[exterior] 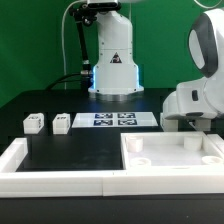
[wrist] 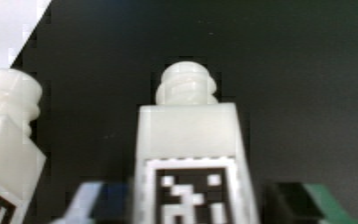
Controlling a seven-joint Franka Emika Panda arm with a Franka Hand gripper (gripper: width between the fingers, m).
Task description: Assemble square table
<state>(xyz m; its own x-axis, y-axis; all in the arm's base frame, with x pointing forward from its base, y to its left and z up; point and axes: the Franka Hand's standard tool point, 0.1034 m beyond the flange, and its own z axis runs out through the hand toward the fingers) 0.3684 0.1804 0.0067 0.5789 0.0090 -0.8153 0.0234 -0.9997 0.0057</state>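
In the wrist view we see the claw (wrist: 195,198) straddling a white table leg (wrist: 190,135). A finger (wrist: 87,203) shows on either side of the leg's lower body, where a black-and-white tag (wrist: 190,190) faces the camera. We cannot tell whether the pads press the leg or stand just off it. The leg's rounded, ridged tip points away from the camera over the black table (wrist: 300,70). A second leg (wrist: 12,125) sits just beside the first, parallel to it and not touching.

In the exterior view the square tabletop (exterior: 175,165) lies flat on the table at the front, toward the exterior view's right. The arm (exterior: 200,85) looms above its far edge. Toward the exterior view's left, an outer leg block (exterior: 33,122) and an inner leg block (exterior: 62,122) rest near each other, the inner one just beside the marker board (exterior: 110,119). A long white rail (exterior: 40,175) borders the front.
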